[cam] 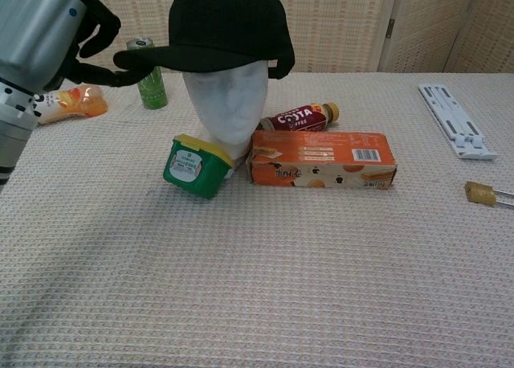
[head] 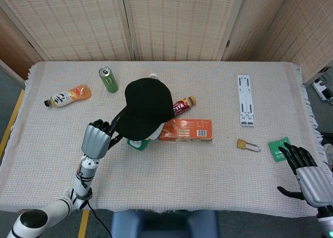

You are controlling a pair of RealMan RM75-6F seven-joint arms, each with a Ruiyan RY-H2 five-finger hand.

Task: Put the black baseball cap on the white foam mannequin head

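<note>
The black baseball cap [cam: 229, 26] sits on the white foam mannequin head [cam: 229, 103], its brim level and pointing toward me. From above, the cap [head: 145, 108] hides nearly all of the head. My left hand [cam: 48, 34] is at the cap's front left and pinches the brim tip between its dark fingers [cam: 100, 38]. In the head view the left hand [head: 98, 138] reaches the brim from the near side. My right hand [head: 304, 170] hangs open by the table's near right corner, holding nothing.
A green tub [cam: 193, 165] and an orange box [cam: 321, 159] lie against the mannequin's base, a Costa bottle [cam: 301, 116] behind. A green can [head: 108, 79] and an orange drink bottle [head: 67, 96] are at the far left. A white rail [head: 245, 99], a padlock [head: 247, 144] and a green packet [head: 278, 148] lie right.
</note>
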